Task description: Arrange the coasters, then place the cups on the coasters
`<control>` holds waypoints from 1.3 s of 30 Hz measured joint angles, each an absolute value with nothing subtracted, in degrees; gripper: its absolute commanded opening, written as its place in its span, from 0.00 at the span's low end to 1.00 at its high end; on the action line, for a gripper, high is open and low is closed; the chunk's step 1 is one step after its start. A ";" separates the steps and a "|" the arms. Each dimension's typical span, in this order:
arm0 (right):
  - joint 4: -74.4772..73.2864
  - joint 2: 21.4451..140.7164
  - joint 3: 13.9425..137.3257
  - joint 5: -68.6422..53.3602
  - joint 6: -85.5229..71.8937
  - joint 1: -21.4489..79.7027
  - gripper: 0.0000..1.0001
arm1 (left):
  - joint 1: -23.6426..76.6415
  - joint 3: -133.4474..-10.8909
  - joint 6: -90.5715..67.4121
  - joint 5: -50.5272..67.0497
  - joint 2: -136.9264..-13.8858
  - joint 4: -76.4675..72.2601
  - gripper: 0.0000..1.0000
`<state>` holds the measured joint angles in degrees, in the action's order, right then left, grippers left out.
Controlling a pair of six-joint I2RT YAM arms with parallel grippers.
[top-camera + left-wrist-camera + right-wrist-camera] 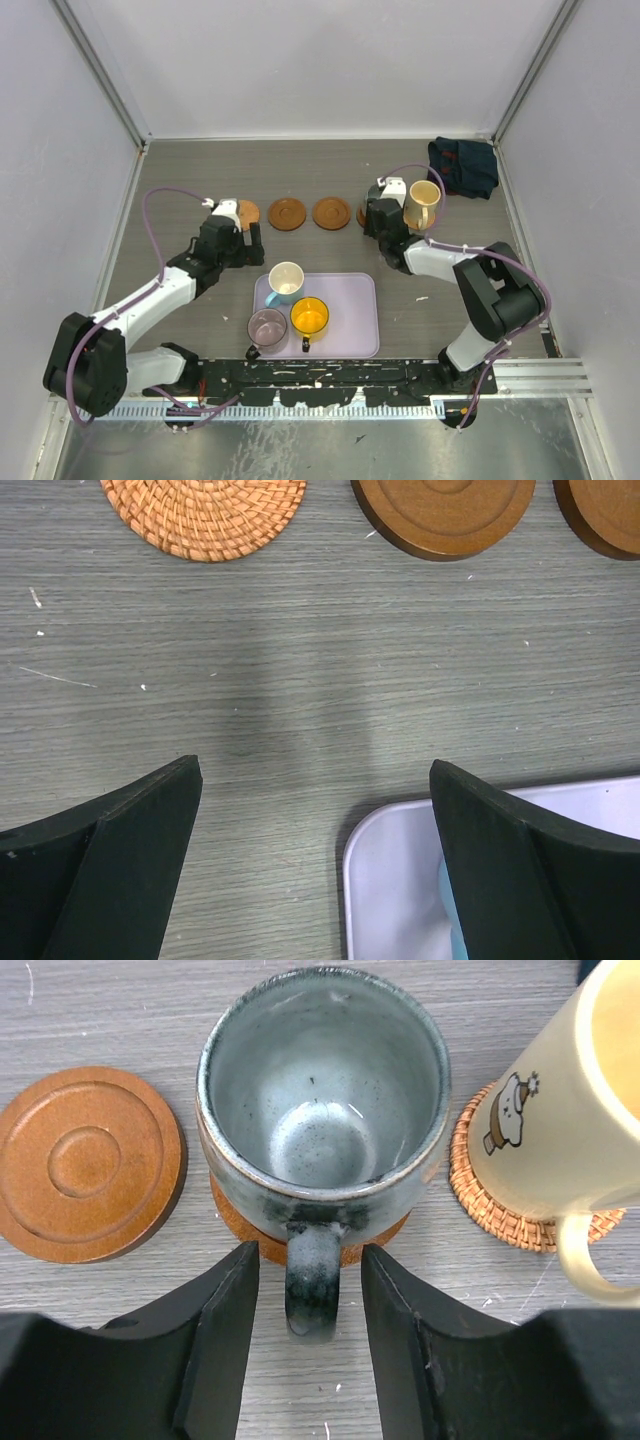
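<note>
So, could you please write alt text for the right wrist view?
A grey-green mug sits on a coaster, its handle between the right gripper's open fingers. A bare coaster lies left, a cream mug on a woven coaster right.

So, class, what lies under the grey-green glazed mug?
Under the grey-green mug sits a brown coaster; only its near rim shows, either side of the handle. The mug covers the rest.

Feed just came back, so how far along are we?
Done: cream cup on its woven coaster, grey-green cup on a brown coaster. In hand: right gripper open astride the grey-green cup's handle. Remaining: white cup, purple cup and orange cup on the tray, three bare coasters waiting.
</note>
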<state>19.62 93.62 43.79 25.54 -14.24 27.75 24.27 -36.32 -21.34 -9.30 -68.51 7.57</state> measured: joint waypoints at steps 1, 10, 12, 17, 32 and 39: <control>19.49 93.08 43.64 25.67 -14.48 27.75 0.54 | 24.27 -36.32 -21.34 -9.34 -68.29 7.57 0.98; 15.70 79.61 40.93 27.38 -17.89 27.75 0.65 | 24.27 -36.32 -21.34 -9.85 -66.94 7.62 0.98; 14.24 75.79 40.86 27.66 -18.41 27.75 0.66 | 24.27 -36.32 -21.34 -9.85 -66.94 7.66 0.98; 10.59 67.92 40.86 28.82 -18.57 27.75 0.68 | 24.27 -36.32 -21.32 -9.74 -66.94 7.75 0.98; -7.09 60.97 43.94 24.47 -19.18 35.53 0.60 | 24.27 -35.38 -20.27 -6.59 -62.48 7.94 0.98; -19.57 58.50 48.97 26.70 -25.76 53.25 0.73 | 24.38 -34.57 -20.29 -6.55 -60.05 8.14 0.98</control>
<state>-19.57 58.50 48.97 26.70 -25.76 53.25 24.38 -34.57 -20.29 -6.55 -60.05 8.14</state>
